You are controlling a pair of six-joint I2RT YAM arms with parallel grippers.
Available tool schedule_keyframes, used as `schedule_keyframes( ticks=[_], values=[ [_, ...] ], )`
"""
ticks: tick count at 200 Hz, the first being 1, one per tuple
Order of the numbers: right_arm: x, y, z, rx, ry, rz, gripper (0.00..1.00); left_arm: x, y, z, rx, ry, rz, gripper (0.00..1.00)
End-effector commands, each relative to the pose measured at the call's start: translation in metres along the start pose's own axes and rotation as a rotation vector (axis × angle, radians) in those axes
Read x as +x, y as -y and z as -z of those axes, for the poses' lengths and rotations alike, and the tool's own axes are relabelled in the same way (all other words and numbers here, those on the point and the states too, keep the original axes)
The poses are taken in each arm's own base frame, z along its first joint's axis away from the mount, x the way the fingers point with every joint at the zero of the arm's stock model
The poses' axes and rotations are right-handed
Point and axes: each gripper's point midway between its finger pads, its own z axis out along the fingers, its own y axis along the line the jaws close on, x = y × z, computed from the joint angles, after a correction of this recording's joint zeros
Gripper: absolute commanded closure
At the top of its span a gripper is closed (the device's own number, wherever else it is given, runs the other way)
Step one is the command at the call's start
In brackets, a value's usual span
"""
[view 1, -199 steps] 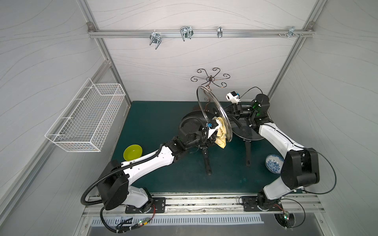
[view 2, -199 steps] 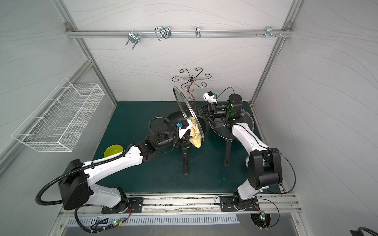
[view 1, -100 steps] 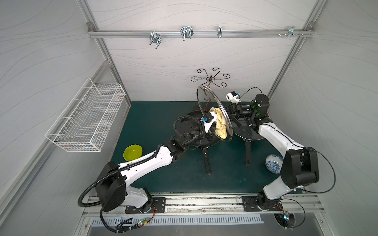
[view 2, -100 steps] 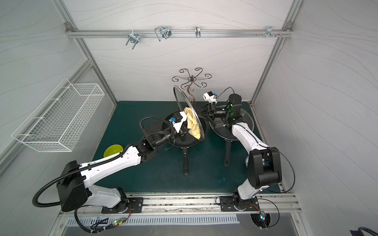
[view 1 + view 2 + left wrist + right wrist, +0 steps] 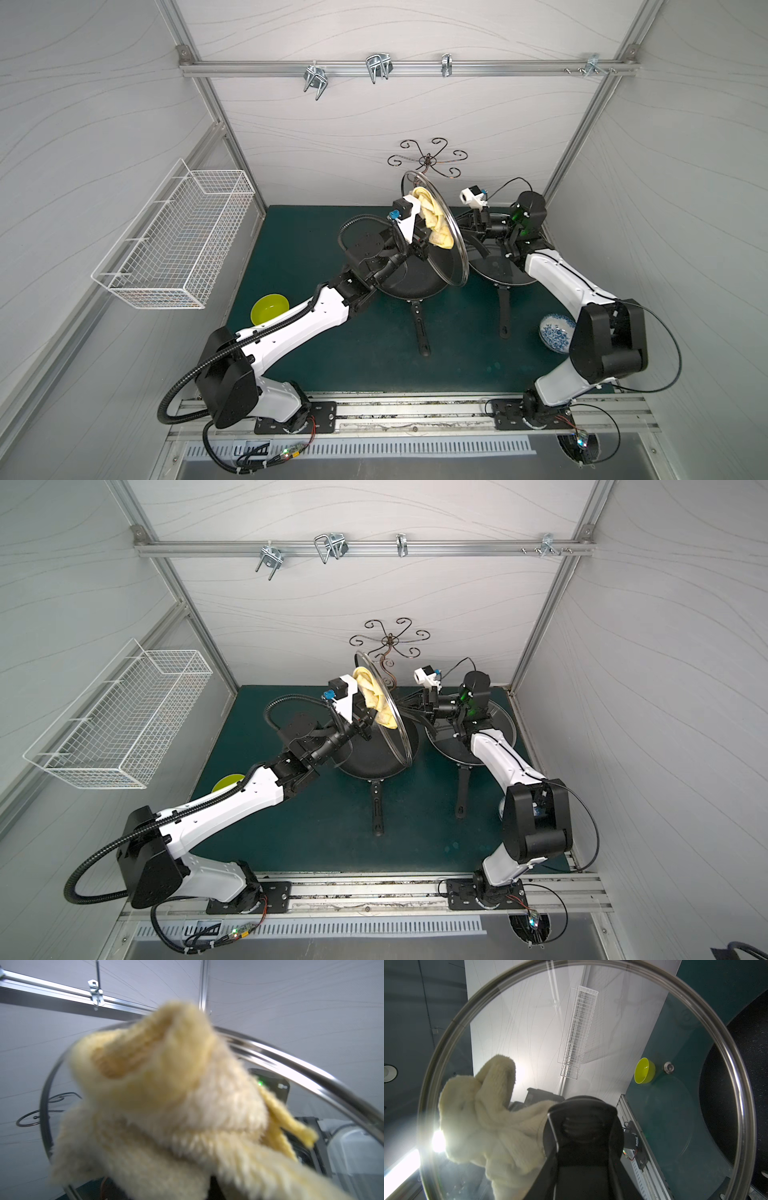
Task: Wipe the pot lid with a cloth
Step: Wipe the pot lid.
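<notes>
The pot lid is round clear glass with a metal rim, and it stands on edge above the pans. My right gripper is shut on the lid's black knob from the far side. The cloth, pale yellow and fuzzy, is bunched against the upper half of the lid's near face. My left gripper is shut on it. In the left wrist view the cloth hides the fingers, with the lid's rim behind. The right wrist view shows the cloth through the glass.
Two black frying pans lie on the green mat under the lid, handles toward the front. A lime-green bowl sits front left and a blue-patterned bowl front right. A wire basket hangs on the left wall. A scrolled metal stand stands at the back.
My left gripper has carried the cloth up the lid's face, from near its lower middle to its upper part. The right arm and the lid have stayed put.
</notes>
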Motion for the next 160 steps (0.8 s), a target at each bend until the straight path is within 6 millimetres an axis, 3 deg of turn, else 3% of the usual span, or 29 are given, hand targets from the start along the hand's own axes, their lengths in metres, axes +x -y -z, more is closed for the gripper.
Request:
schedule_keyframes(
  ticks=[1, 42, 74, 119, 160],
  values=[
    [0.004, -0.035, -0.005, -0.034, -0.032, 0.176, 1.00, -0.045, -0.025, -0.005, -0.074, 0.133, 0.133, 1.00],
    [0.004, -0.041, -0.006, -0.037, -0.034, 0.191, 1.00, -0.010, -0.066, -0.015, -0.204, -0.021, 0.251, 1.00],
    [0.004, -0.042, -0.006, -0.038, -0.033, 0.197, 1.00, 0.040, -0.082, -0.016, -0.263, -0.161, 0.277, 1.00],
    [0.002, -0.045, -0.006, -0.039, -0.029, 0.207, 1.00, 0.095, -0.080, -0.009, -0.246, -0.281, 0.313, 1.00],
    [-0.005, -0.043, -0.004, -0.034, -0.004, 0.201, 1.00, 0.114, -0.050, -0.008, -0.158, -0.331, 0.327, 1.00]
  ],
)
